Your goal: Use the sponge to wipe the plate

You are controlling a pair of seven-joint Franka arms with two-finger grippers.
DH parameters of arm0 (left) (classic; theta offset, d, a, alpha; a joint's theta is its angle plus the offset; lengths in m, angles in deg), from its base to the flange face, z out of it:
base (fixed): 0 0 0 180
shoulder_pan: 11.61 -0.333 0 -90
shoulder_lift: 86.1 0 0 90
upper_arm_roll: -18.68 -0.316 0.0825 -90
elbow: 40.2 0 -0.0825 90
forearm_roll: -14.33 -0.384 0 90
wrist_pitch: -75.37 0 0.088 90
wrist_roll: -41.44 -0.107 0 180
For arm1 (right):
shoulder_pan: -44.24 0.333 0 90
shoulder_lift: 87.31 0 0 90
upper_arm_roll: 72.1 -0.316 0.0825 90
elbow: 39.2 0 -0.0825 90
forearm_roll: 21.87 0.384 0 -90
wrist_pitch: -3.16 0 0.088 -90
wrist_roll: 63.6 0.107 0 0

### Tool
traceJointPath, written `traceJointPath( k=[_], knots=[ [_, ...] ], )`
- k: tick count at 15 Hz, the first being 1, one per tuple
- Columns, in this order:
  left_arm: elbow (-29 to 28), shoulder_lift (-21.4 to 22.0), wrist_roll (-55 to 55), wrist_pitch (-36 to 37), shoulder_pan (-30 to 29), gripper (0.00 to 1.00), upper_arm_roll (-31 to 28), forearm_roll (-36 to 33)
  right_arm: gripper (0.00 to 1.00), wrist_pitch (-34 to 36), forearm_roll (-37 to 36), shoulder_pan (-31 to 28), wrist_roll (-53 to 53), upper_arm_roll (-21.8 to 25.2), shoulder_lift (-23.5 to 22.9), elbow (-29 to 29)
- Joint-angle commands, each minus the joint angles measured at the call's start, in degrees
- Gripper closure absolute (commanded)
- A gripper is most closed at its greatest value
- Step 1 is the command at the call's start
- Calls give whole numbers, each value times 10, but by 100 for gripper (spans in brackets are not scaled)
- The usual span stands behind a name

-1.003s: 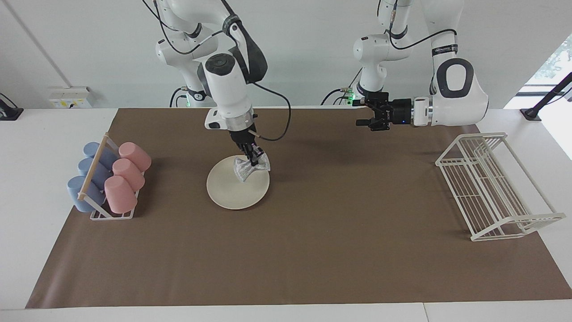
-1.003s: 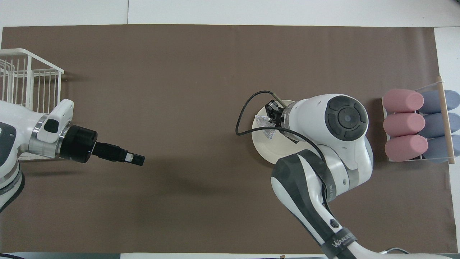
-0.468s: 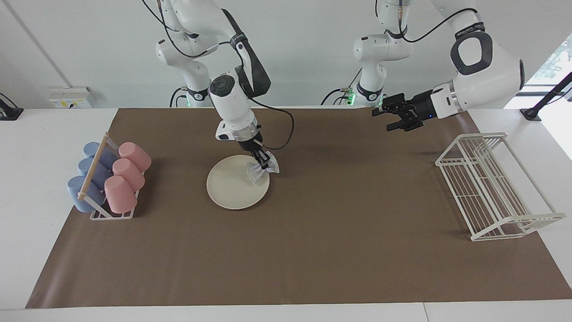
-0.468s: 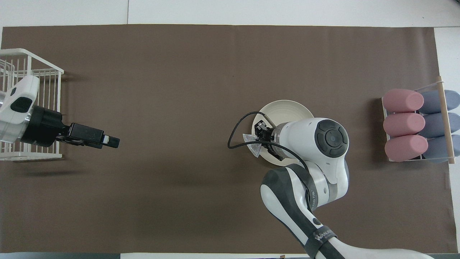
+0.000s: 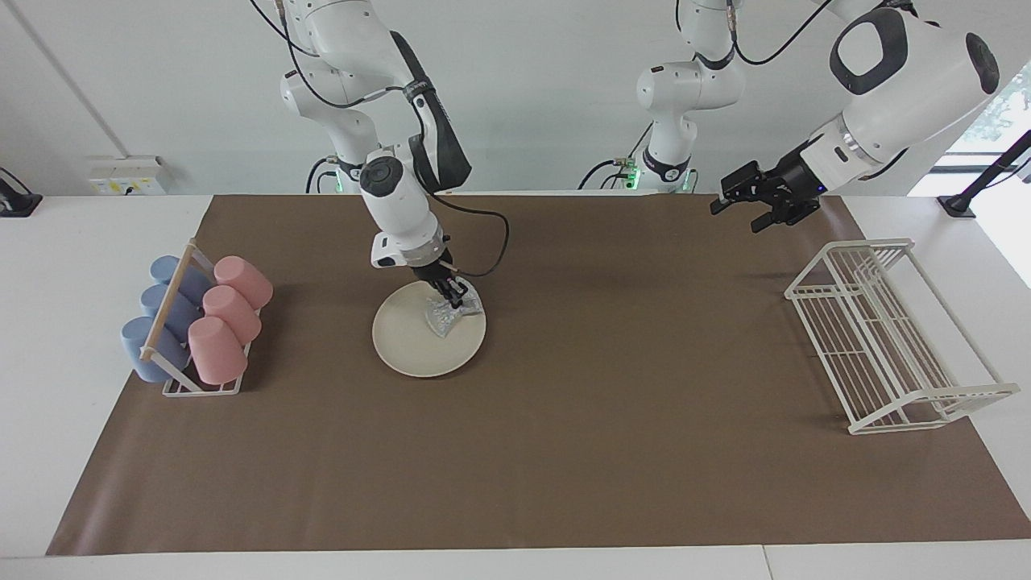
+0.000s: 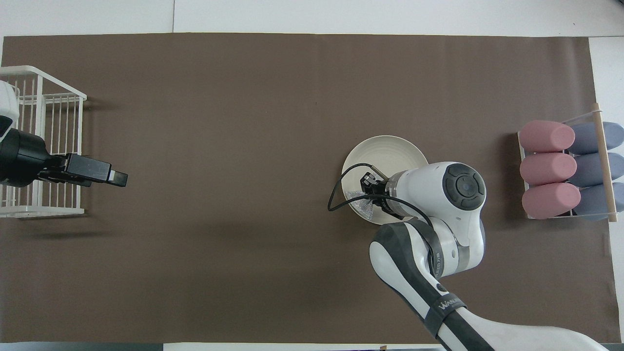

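My right gripper has its jaws clamped on the sponge, pressing it onto the cream plate at about the plate's 7 o'clock in the overhead view. The plate sits on the brown surface, near the rack of pink and blue cups. My left gripper is moving through the air, jaws spread with nothing in them, beside the white wire rack.

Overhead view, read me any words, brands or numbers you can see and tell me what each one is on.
"WANJEE", partly legible and possibly cut off, on the dark band around the right arm.
No other readable text: the plate, sponge, cups and wire rack carry none.
In the facing view, bands on both arms bear lettering too small to read.
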State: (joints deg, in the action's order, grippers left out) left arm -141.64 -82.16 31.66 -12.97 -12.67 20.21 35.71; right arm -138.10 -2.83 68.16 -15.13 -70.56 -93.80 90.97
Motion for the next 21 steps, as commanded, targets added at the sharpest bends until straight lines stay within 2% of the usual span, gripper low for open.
traceJointPath(
  k=[1,3,6,12,14,21],
  knots=[
    [21,1,13,10,5,0,0,-66,100,-18,14,-55,-122,-5,-6,8],
    [25,3,13,14,5,0,0,-100,100,-31,14,-52,-131,-4,-8,9],
    [32,4,13,19,5,0,1,-115,100,-31,14,-47,-118,-5,-7,9],
    [33,6,15,18,6,0,16,-110,100,-33,14,44,111,-5,-4,9],
    [34,6,15,18,6,0,16,-109,100,-34,14,37,89,-4,-4,9],
    [33,7,15,18,5,0,15,-109,100,-38,13,-46,-152,-3,-12,3]
  ],
)
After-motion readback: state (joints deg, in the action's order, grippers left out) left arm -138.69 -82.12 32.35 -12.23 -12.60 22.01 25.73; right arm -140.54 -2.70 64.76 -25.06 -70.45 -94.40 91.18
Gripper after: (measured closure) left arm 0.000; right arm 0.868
